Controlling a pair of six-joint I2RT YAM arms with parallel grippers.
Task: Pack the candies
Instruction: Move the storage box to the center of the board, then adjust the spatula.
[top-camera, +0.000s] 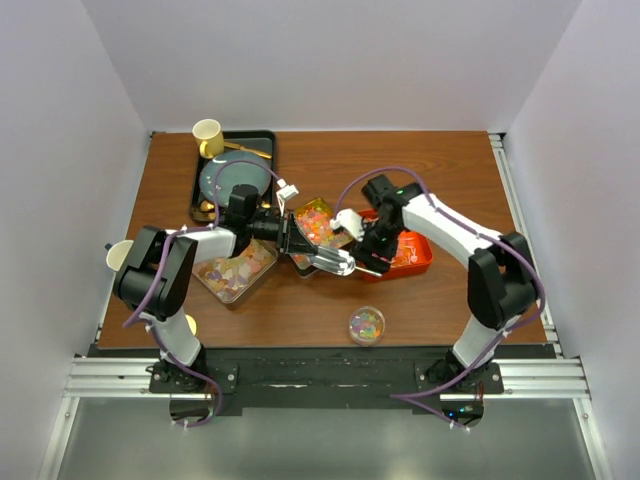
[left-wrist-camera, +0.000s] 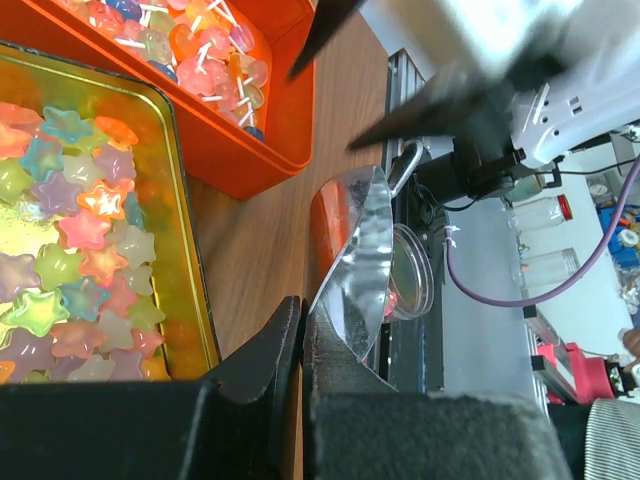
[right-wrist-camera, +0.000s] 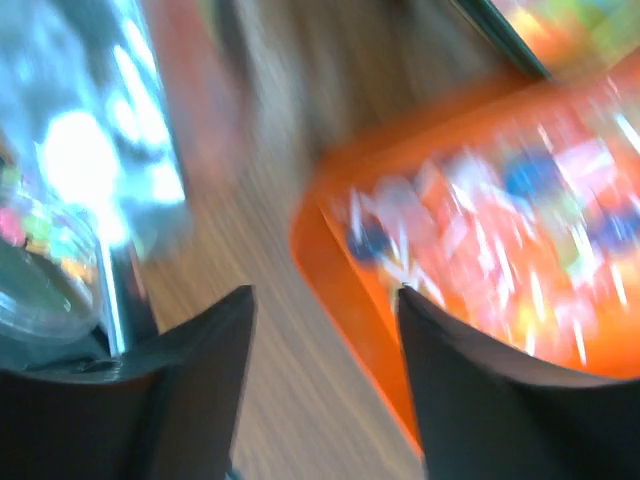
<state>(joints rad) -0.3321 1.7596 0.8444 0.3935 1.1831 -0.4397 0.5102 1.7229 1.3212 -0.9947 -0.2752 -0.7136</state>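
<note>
My left gripper (left-wrist-camera: 302, 305) is shut on the edge of a shiny metal scoop (left-wrist-camera: 355, 260) (top-camera: 325, 262), which juts out over the wood toward the right arm. Pastel star candies (left-wrist-camera: 70, 250) fill a gold tin (top-camera: 315, 220). Bright candies on white sticks (left-wrist-camera: 200, 50) lie in an orange tray (top-camera: 412, 262). My right gripper (right-wrist-camera: 325, 295) stands open with nothing between its fingers. It hangs over the near-left corner of the orange tray (right-wrist-camera: 350, 270), close to the scoop's handle; its view is blurred. A round clear tub of multicolour candies (top-camera: 367, 324) sits near the front edge.
A second tin of pastel candies (top-camera: 235, 270) lies under the left arm. At the back left a black tray (top-camera: 262, 140) holds a grey plate (top-camera: 225, 175) and a yellow cup (top-camera: 207, 135). Another pale cup (top-camera: 120, 255) stands at the table's left edge.
</note>
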